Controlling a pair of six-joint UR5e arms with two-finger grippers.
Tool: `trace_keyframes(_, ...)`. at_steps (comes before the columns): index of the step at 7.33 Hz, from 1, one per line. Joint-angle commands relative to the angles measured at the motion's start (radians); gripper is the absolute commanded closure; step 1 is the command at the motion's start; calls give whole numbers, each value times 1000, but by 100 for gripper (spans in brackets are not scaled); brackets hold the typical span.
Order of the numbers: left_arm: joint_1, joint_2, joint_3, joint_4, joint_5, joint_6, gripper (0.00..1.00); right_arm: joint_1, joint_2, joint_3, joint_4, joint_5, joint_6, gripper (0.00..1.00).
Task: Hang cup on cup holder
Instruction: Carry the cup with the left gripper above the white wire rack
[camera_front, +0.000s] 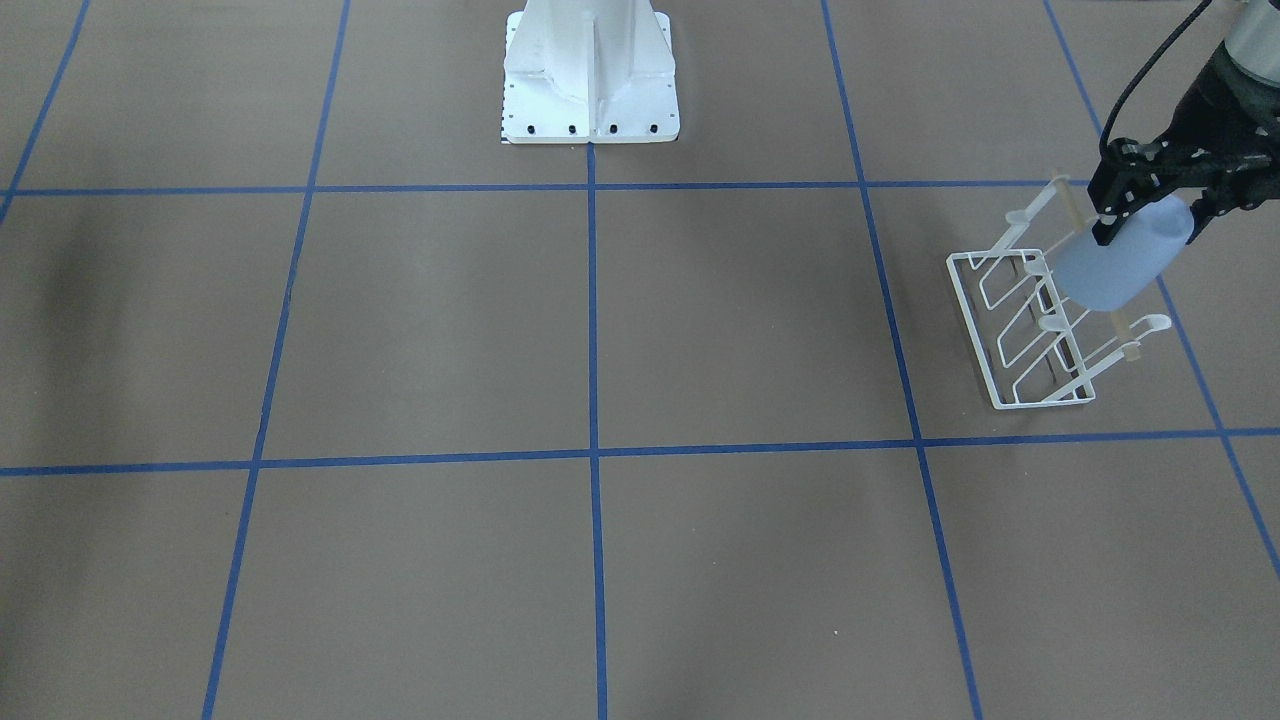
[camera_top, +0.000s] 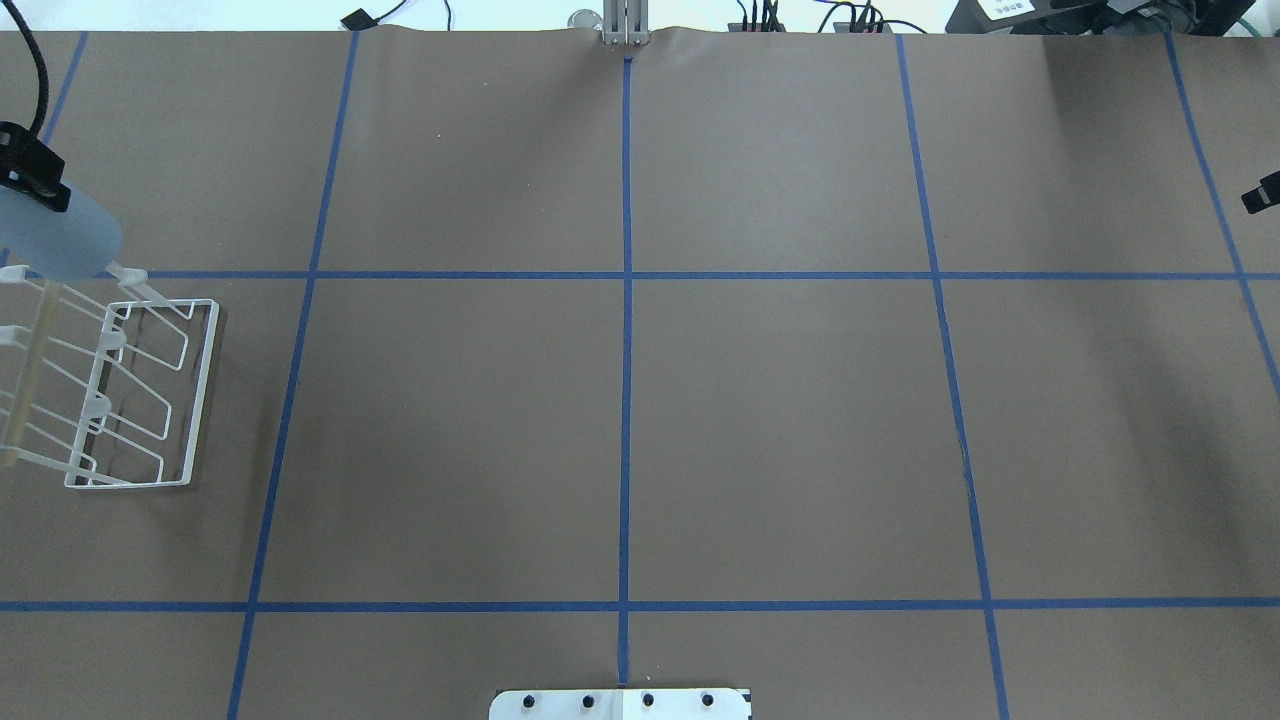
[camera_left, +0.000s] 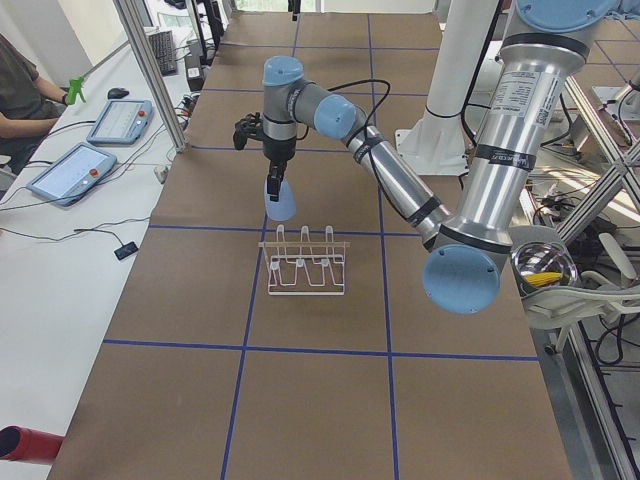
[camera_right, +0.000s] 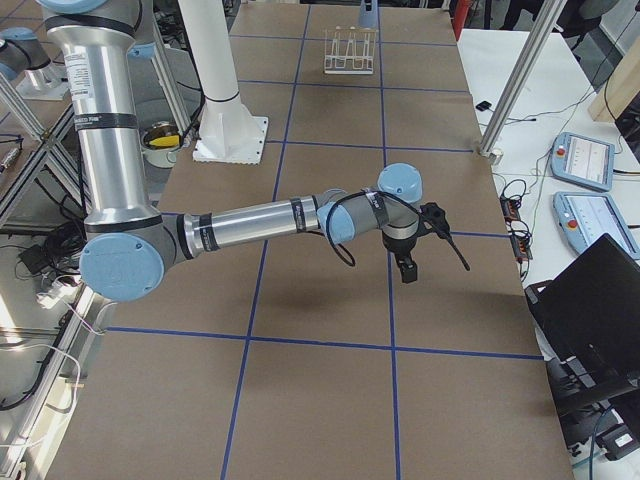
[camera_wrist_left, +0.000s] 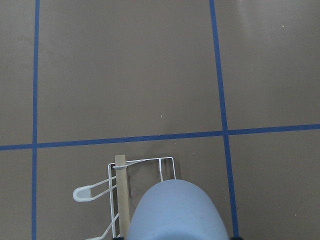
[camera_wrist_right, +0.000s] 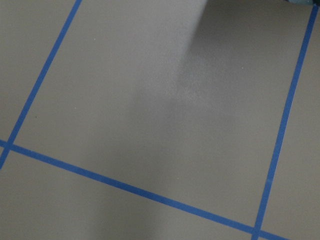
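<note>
My left gripper (camera_front: 1150, 222) is shut on the light blue cup (camera_front: 1118, 258) and holds it tilted, wider end down, just above the cup holder (camera_front: 1020, 340). The holder is a white wire rack with slanted prongs and a tan wooden rod (camera_front: 1118, 322), standing on the table. In the overhead view the cup (camera_top: 55, 238) hangs over the rack's (camera_top: 150, 390) far end. The left wrist view shows the cup (camera_wrist_left: 175, 212) over the rack (camera_wrist_left: 145, 164). I cannot tell whether the cup touches a prong. My right gripper (camera_right: 408, 270) hovers far away; I cannot tell if it is open.
The robot's white base (camera_front: 590, 75) stands at the table's middle edge. Blue tape lines (camera_top: 626, 350) divide the brown table into squares. Operator tablets (camera_left: 72, 170) lie on a side bench beyond the table.
</note>
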Motion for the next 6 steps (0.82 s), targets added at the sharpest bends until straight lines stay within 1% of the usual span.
trace_keyframes(1, 4, -19, 72, -52, -7, -5, 100, -6, -6, 11, -4, 2, 0, 0)
trace_keyframes(3, 29, -9, 89, -60, -4, -3, 100, -11, -2, 16, -3, 2, 0, 0)
trace_keyframes(5, 47, -9, 136, -103, -7, -5, 100, -15, -2, 14, -4, 8, 5, 0)
trace_keyframes(6, 58, -10, 141, -103, -5, -5, 100, -19, -2, 16, -4, 9, 5, 0)
